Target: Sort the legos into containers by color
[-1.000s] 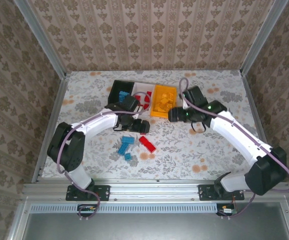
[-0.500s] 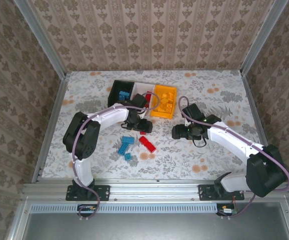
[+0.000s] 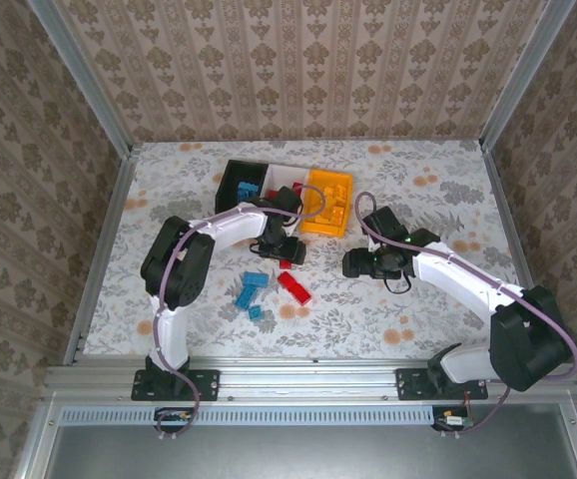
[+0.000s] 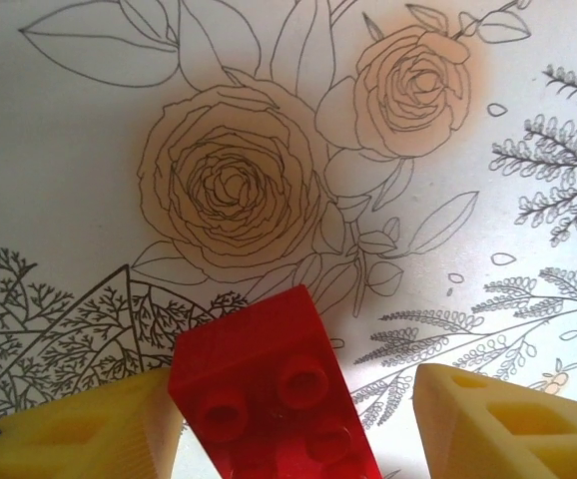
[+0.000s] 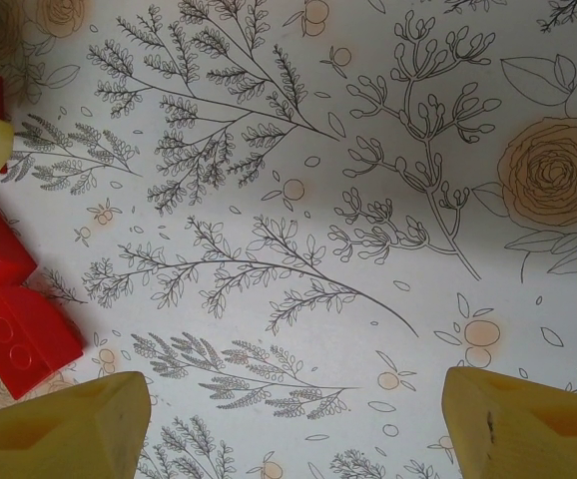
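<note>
Red lego (image 4: pixel 269 394), left end effector (image 4: pixel 293 404) (narrower)

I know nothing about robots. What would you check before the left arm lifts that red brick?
1. Red brick centred between the fingers of the left gripper: ok.
2. Grip closed on it: not ok, a gap shows beside one finger.
3. Nothing else between the fingers: ok, just table.
4. Right gripper out of the way: ok, open, empty, apart from the left one.
5. Room in the white bin: cannot tell, the left arm covers part.
</note>
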{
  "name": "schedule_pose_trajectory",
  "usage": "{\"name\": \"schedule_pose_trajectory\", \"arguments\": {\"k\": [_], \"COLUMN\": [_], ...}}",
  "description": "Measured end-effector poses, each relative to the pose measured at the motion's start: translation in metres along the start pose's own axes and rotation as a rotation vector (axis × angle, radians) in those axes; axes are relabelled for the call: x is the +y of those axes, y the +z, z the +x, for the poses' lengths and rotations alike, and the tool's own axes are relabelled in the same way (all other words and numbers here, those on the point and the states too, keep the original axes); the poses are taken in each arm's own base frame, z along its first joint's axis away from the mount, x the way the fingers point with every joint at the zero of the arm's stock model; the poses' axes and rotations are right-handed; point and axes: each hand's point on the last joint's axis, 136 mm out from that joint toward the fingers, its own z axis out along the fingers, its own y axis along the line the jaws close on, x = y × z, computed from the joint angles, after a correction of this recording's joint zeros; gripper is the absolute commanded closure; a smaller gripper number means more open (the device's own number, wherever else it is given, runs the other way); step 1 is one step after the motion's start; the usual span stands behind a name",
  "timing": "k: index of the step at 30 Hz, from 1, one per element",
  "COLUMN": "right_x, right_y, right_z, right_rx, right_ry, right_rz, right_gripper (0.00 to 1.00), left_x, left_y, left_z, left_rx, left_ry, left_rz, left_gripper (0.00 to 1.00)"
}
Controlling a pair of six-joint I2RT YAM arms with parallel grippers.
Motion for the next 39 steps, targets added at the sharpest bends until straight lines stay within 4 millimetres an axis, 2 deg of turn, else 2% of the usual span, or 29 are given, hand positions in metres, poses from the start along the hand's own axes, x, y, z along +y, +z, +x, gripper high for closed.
{"name": "schedule_pose_trajectory", "arguments": {"k": [4, 7, 16, 19, 22, 29, 31, 33, 34, 36, 39], "right_x": [-0.001, -0.001, -0.001, -0.001, 0.000, 0.005, 0.007, 0.010, 0.013, 0.018, 0.023], "right_y": [0.002, 0.003, 0.003, 0.003, 0.003, 0.004, 0.004, 0.004, 0.004, 0.005, 0.005], "right_z": [0.001, 0.001, 0.001, 0.001, 0.001, 0.000, 0.001, 0.003, 0.005, 0.008, 0.017], "right_rx": [0.007, 0.009, 0.008, 0.008, 0.007, 0.010, 0.013, 0.016, 0.019, 0.024, 0.036], "right_ry": [0.001, 0.001, 0.001, 0.001, 0.001, 0.012, 0.013, 0.008, 0.004, -0.001, -0.016], "right_rz": [0.004, 0.004, 0.004, 0.004, 0.003, -0.023, -0.027, -0.031, -0.034, -0.039, -0.046], "right_gripper": [0.21, 0.21, 0.21, 0.21, 0.21, 0.21, 0.21, 0.21, 0.21, 0.21, 0.21], "left_x": [0.003, 0.004, 0.002, 0.007, 0.014, 0.029, 0.032, 0.037, 0.039, 0.044, 0.052], "left_y": [0.000, 0.000, -0.002, -0.013, -0.047, -0.162, -0.180, -0.183, -0.178, -0.158, -0.111], "left_z": [0.001, 0.001, 0.001, -0.003, -0.027, -0.124, -0.145, -0.167, -0.177, -0.193, -0.203], "left_rx": [0.002, 0.004, 0.012, 0.016, -0.049, -0.371, -0.428, -0.463, -0.467, -0.448, -0.377], "left_ry": [0.002, 0.006, 0.001, -0.013, -0.026, -0.013, -0.009, -0.007, -0.005, -0.005, -0.013], "left_rz": [-0.016, -0.017, 0.003, 0.012, 0.024, 0.052, 0.053, 0.053, 0.051, 0.045, 0.035], "left_gripper": [0.55, 0.61, 0.65, 0.65, 0.64, 0.63, 0.63, 0.63, 0.63, 0.63, 0.63]}}
